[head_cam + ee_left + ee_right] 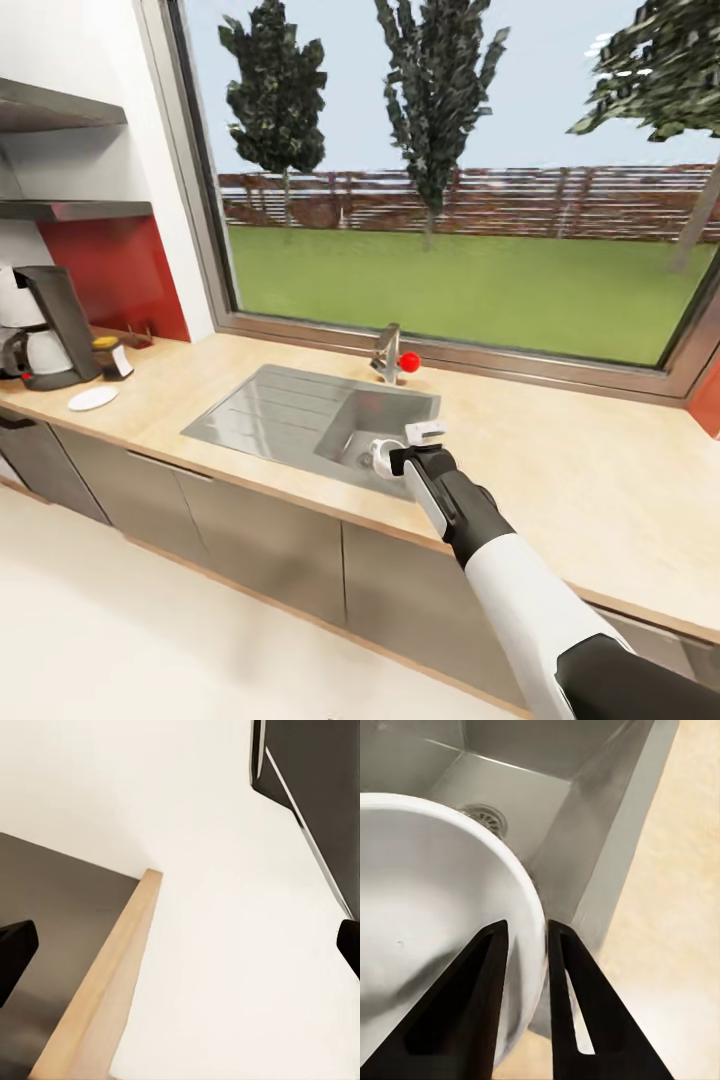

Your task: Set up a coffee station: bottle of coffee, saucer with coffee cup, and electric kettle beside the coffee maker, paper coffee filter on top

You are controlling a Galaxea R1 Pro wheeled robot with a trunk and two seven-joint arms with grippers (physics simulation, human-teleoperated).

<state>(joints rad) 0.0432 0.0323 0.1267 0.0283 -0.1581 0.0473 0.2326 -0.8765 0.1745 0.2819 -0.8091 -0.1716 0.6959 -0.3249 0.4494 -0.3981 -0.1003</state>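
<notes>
My right gripper (pixel 402 458) hangs over the sink basin (pixel 270 410), shut on the wall of the white coffee cup (pixel 382 456). In the right wrist view the cup's rim (pixel 435 907) runs between the two black fingers (pixel 472 1005), with the drain below it. The black coffee maker (pixel 55 325) stands at the counter's far left. The white saucer (pixel 92 398) lies in front of it, and a small dark bottle with a yellow top (pixel 105 347) is beside it. In the left wrist view my left gripper (pixel 180 949) is open, its fingertips far apart over pale floor.
A faucet (pixel 388 352) with a red knob (pixel 409 361) stands behind the sink, under a wide window. Bare wooden countertop (pixel 580 470) stretches to the right of the sink. Grey cabinet fronts (pixel 250 530) run below. Shelves (pixel 60 110) hang above the coffee maker. A counter edge (pixel 105 982) passes under the left gripper.
</notes>
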